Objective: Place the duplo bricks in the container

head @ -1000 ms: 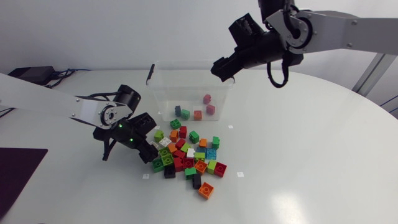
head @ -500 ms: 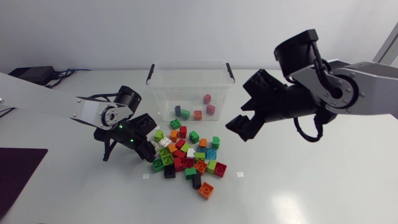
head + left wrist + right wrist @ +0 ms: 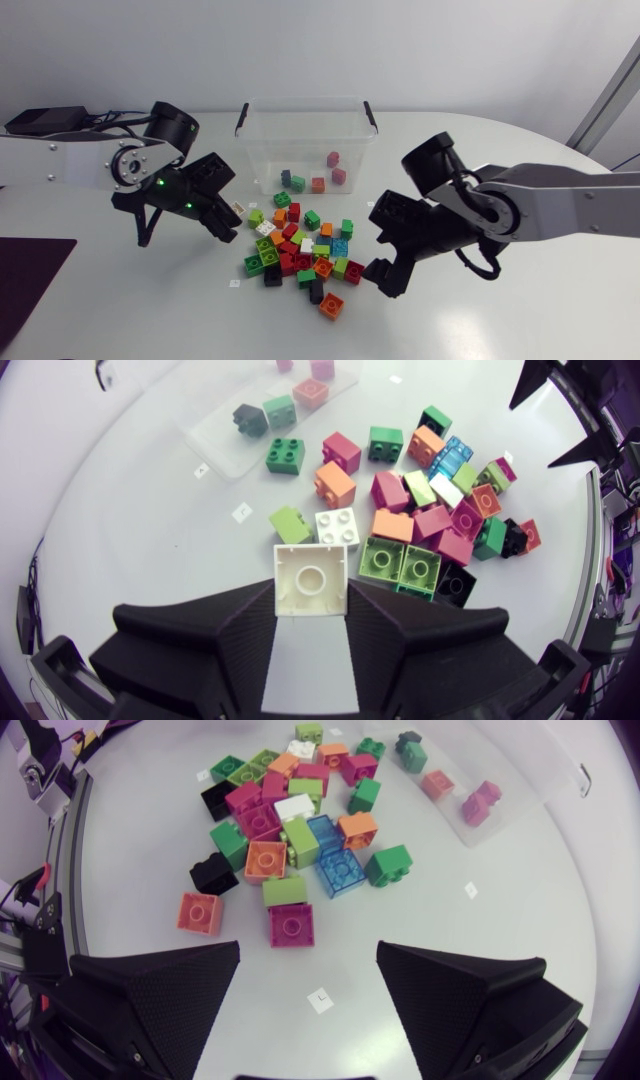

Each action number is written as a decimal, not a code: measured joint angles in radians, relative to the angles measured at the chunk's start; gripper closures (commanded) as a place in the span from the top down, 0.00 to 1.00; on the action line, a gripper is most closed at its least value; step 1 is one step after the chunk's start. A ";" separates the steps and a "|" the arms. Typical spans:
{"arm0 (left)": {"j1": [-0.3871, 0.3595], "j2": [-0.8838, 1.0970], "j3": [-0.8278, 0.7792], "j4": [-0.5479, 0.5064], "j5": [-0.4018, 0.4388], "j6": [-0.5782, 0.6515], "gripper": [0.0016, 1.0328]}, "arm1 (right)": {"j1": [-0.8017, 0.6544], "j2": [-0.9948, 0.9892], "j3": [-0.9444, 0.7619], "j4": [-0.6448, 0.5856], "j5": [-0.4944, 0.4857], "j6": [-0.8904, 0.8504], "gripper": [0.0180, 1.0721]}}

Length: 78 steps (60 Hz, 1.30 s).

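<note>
Left gripper (image 3: 311, 600) is pinching a white brick (image 3: 311, 575) left of the pile (image 3: 300, 252). Right gripper (image 3: 309, 950) is hanging spread at its near right.

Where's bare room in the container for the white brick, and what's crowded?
Bare: the container floor along its left wall and back, its few bricks sitting front-centre to right; the table between the brick pile and the near edge. Crowded: the pile in front of the container, right gripper open at its right edge.
</note>
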 measured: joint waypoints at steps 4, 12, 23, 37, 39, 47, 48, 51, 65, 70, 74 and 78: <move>0.004 -0.040 0.000 -0.010 0.016 0.000 0.24 | 0.014 0.047 -0.001 0.016 0.008 -0.007 0.94; 0.005 -0.114 0.000 -0.019 0.041 -0.010 0.24 | 0.043 0.104 0.000 0.044 0.022 -0.012 0.94; 0.008 -0.166 0.029 -0.025 0.074 -0.055 0.24 | 0.060 0.175 0.009 0.068 0.028 -0.014 0.93; 0.013 -0.185 0.068 0.053 0.116 -0.139 0.24 | 0.065 0.252 0.030 0.109 0.053 -0.018 0.84; 0.013 -0.185 0.072 0.064 0.116 -0.151 0.24 | 0.066 0.252 0.034 0.110 0.053 -0.018 0.81; 0.011 -0.181 0.097 0.129 0.116 -0.204 0.24 | 0.071 0.252 0.061 0.111 0.053 -0.018 0.56; 0.011 -0.179 0.101 0.137 0.116 -0.210 0.24 | 0.071 0.252 0.064 0.111 0.053 -0.018 0.55; 0.011 -0.170 0.116 0.156 0.116 -0.223 0.24 | 0.071 0.253 0.071 0.111 0.053 -0.018 0.41; 0.009 -0.069 0.217 0.196 0.116 -0.286 0.24 | 0.079 0.267 0.081 0.113 0.052 -0.018 0.25; 0.003 -0.027 0.257 0.198 0.115 -0.296 0.24 | 0.079 0.264 0.081 0.107 0.053 -0.023 0.25; -0.008 0.002 0.285 0.206 0.111 -0.312 0.24 | 0.074 0.250 0.081 0.082 0.053 -0.031 0.25; -0.016 0.035 0.322 0.212 0.106 -0.320 0.24 | 0.061 0.223 0.081 0.062 0.052 -0.040 0.25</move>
